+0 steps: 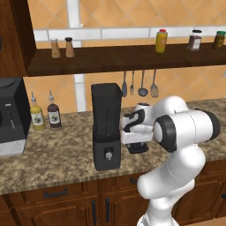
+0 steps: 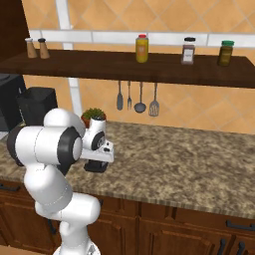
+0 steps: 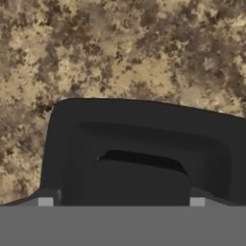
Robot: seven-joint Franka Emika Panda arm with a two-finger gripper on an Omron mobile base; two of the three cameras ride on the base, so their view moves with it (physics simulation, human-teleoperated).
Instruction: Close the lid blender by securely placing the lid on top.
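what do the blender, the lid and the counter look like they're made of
Blender: jar looks like dark, see-through plastic on a matte black plastic base, though this is rendered.
Lid: matte black, probably plastic or rubber, no shine.
Counter: speckled brown stone, granite-like, with faint gloss.

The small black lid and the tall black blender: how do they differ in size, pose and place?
The small flat black squarish lid lies low on the speckled granite counter, under the hand; the tall black blender with its dark jar stands upright beside it, to the left in the left base view. The lid is flat and short; the blender rises far higher. The blender's jar top is open, the lid not on it. Both are black.
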